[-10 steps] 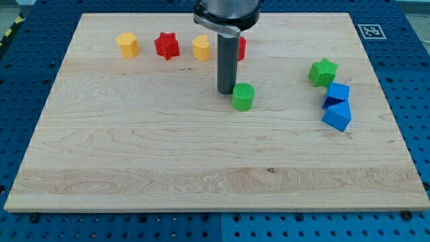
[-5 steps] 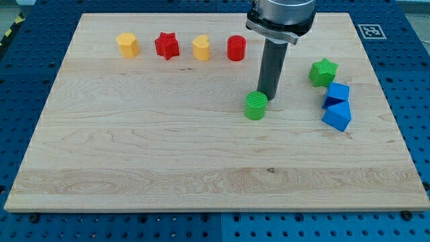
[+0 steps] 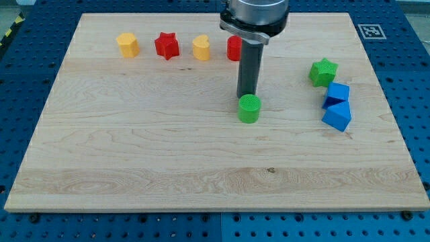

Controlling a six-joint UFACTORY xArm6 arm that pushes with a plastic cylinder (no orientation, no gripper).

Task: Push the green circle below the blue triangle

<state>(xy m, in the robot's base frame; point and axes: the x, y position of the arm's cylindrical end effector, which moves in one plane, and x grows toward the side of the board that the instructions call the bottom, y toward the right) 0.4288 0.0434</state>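
Observation:
The green circle (image 3: pixel 249 108) is a short green cylinder near the board's middle, right of centre. My tip (image 3: pixel 246 95) stands just above it in the view, touching or nearly touching its top edge. The blue triangle (image 3: pixel 337 116) lies at the view's right, about level with the green circle. A blue cube (image 3: pixel 336 93) sits directly above the triangle, touching it.
A green star (image 3: pixel 323 71) sits above the blue cube. Along the view's top stand a yellow block (image 3: pixel 127 45), a red star (image 3: pixel 166 46), a yellow heart (image 3: pixel 201 48) and a red cylinder (image 3: pixel 232 48), partly hidden by the rod. The wooden board (image 3: pixel 134 168) has blue pegboard around it.
My tip swung from the circle's upper left to its upper right, then back to directly above it. The green circle shifted slightly right and down overall.

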